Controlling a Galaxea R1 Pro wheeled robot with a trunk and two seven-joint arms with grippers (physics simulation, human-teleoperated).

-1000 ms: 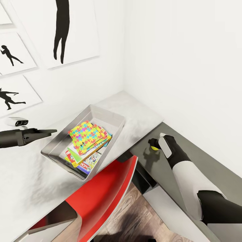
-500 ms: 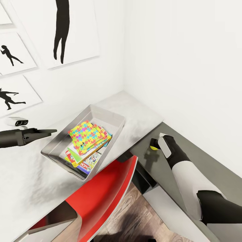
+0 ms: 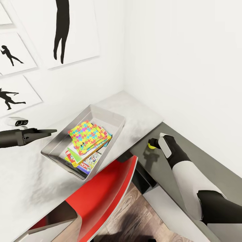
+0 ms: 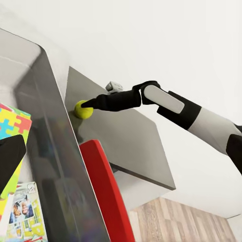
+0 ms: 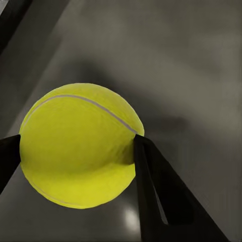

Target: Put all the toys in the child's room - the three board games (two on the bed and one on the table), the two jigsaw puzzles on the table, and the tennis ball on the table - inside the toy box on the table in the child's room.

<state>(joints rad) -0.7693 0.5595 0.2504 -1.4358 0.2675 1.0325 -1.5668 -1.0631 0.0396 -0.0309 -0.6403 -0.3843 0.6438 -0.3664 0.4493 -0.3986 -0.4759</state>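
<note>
Right wrist view — right gripper (image 5: 80,151) apparently clamps the tennis ball (image 5: 80,146); toy box (image 3: 101,116) lies leftward — left gripper's (image 3: 50,131) state unclear.

A board game (image 3: 88,163) in the toy box (image 3: 101,113) reads "MON".

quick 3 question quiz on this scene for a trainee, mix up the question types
1. True or false: the small yellow-green tennis ball lies inside the light grey shallow toy box.
2. Which gripper has its jaws around the ball: A left gripper, B right gripper?
3. Fill in: the top item in the box is a multicoloured square jigsaw ____.

Key: 1 false, it is over the dark grey lower table section; 2 B; 3 puzzle.
</note>
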